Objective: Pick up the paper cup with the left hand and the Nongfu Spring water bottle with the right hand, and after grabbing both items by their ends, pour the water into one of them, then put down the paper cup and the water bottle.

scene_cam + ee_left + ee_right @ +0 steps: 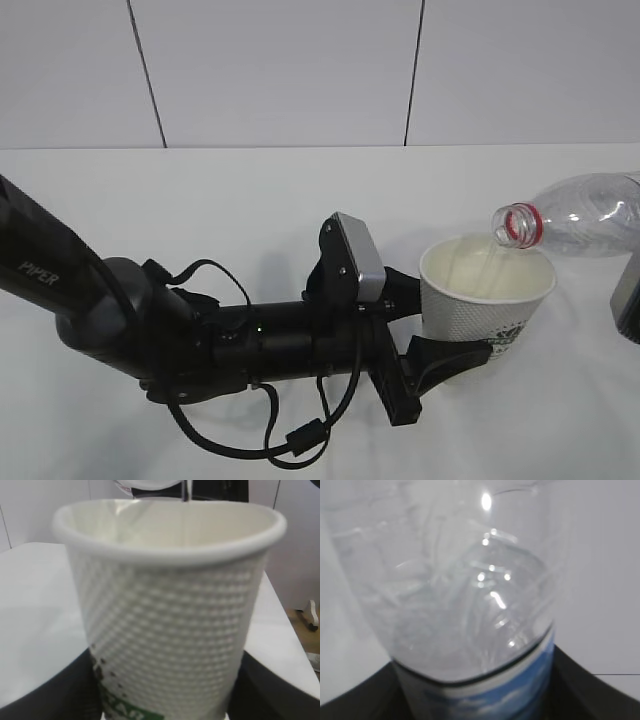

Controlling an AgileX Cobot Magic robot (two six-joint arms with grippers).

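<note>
The white paper cup (487, 300) stands upright above the table, and my left gripper (455, 322) is shut on its lower part. In the left wrist view the cup (170, 610) fills the frame, its green print low down, with a black finger (42, 695) on either side. The clear Nongfu Spring water bottle (585, 215) lies tilted, its red-ringed mouth over the cup's rim. A thin stream of water (185, 490) falls into the cup. My right gripper (480, 702) is shut on the bottle (460, 590) at its label, which looks blue and white here.
The white table (250, 220) ends at a white panelled wall (280, 70) behind. The left arm's black cables (250, 440) loop down to the table at the front. A piece of the right wrist (628, 300) shows at the right edge.
</note>
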